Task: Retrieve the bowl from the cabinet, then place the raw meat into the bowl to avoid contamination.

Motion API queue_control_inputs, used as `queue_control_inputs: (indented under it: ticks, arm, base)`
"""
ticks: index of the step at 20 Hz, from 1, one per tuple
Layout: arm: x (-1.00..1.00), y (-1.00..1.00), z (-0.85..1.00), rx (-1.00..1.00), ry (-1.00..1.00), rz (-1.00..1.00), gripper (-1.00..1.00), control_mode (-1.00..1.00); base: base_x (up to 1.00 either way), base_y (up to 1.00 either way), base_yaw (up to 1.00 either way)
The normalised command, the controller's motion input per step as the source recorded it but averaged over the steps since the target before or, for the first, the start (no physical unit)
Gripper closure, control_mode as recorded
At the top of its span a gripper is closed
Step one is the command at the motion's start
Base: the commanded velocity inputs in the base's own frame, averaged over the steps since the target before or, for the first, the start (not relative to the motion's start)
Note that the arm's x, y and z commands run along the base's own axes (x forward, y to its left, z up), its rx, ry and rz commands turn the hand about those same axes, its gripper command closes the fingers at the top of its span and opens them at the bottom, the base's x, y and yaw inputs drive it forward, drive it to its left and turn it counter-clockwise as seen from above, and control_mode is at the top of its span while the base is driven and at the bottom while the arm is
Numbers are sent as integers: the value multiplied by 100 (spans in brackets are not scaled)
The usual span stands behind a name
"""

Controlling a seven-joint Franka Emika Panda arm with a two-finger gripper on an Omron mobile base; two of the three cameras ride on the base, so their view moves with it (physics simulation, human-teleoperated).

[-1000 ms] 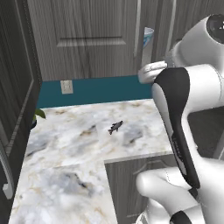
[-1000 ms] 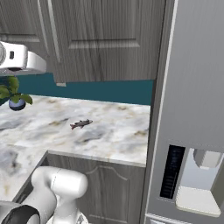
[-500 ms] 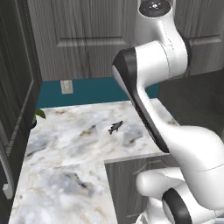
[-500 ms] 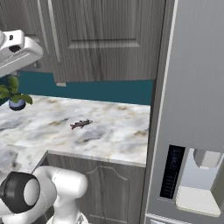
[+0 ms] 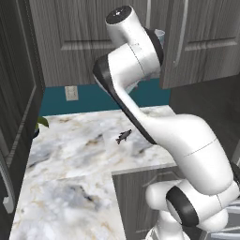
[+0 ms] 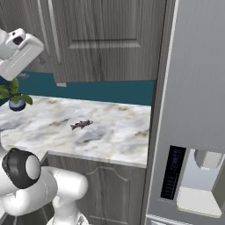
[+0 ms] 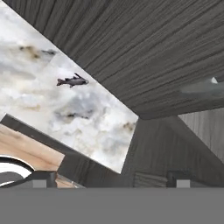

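One raw meat [image 5: 123, 136] piece, fish-shaped, lies alone on the marble counter [image 5: 70, 187], near its middle and well in front of the teal back wall [image 6: 110, 90]. One bowl [image 5: 160, 34] shows as a pale blue rim inside the cabinet [image 5: 201, 42], high above the counter and half hidden behind the arm's upper joint; what it holds cannot be seen. The gripper [image 7: 111, 177] has its two fingertips set well apart with nothing between them, and one potted plant [image 6: 15, 97] stands at the counter's far left end.

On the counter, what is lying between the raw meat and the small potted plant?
Nothing. In the right base view, bare marble counter runs from the raw meat to the potted plant.
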Motion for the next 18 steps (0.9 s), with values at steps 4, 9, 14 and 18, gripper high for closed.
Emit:
queue_control_inputs:
  ticks: [4,9,14,18]
  arm:
    - [44,-3,-9,-19,7,6,-100,-100]
    - [37,-6,-13,-19,5,3,-100,-100]
    - [27,-13,-9,-16,2,0,-100,-100]
    - [29,-24,-4,-12,5,0,-100,-100]
  base:
    - [0,0,0]
    - [0,0,0]
    - [0,0,0]
    - [0,0,0]
